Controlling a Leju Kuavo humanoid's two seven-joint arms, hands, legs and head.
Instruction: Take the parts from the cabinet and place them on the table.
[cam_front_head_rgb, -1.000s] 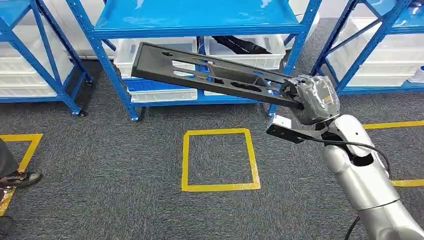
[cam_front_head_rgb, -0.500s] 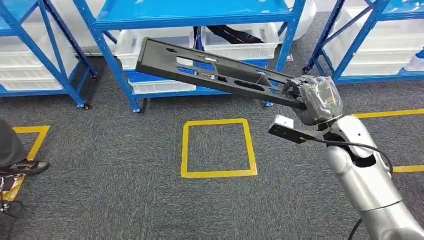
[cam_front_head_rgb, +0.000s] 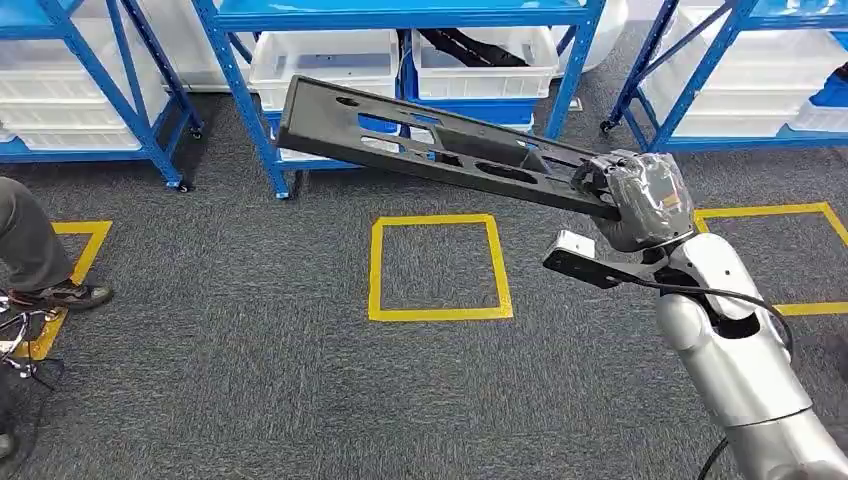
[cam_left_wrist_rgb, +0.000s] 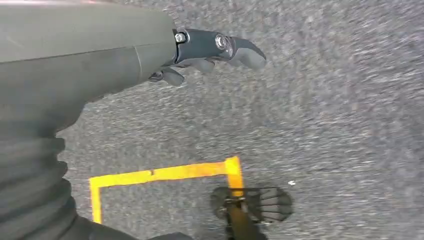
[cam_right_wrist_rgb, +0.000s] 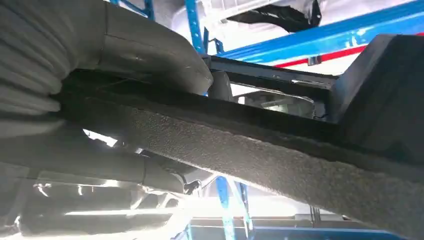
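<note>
While the right hand (cam_front_head_rgb: 640, 200) grips one end of a long black plastic panel (cam_front_head_rgb: 440, 150), the part juts out over the grey carpet (cam_front_head_rgb: 250, 350), tilted slightly with its far end reaching toward the blue shelving rack (cam_front_head_rgb: 400, 20). In the right wrist view, the thick thumb (cam_right_wrist_rgb: 145, 55) lies over the panel's rough edge (cam_right_wrist_rgb: 260, 150), the part clamped between thumb and fingers. White bins (cam_front_head_rgb: 325, 55) sit on the rack's low shelf behind the panel, one holding another dark part (cam_front_head_rgb: 470, 45). A yellow taped square (cam_front_head_rgb: 440, 267) marks the carpet below the panel. The left hand (cam_left_wrist_rgb: 210, 47) hangs above the floor holding nothing, its dark fingers (cam_left_wrist_rgb: 245, 50) loosely curved and apart. A person's leg and shoe (cam_front_head_rgb: 45, 260) stand at the left edge.
</note>
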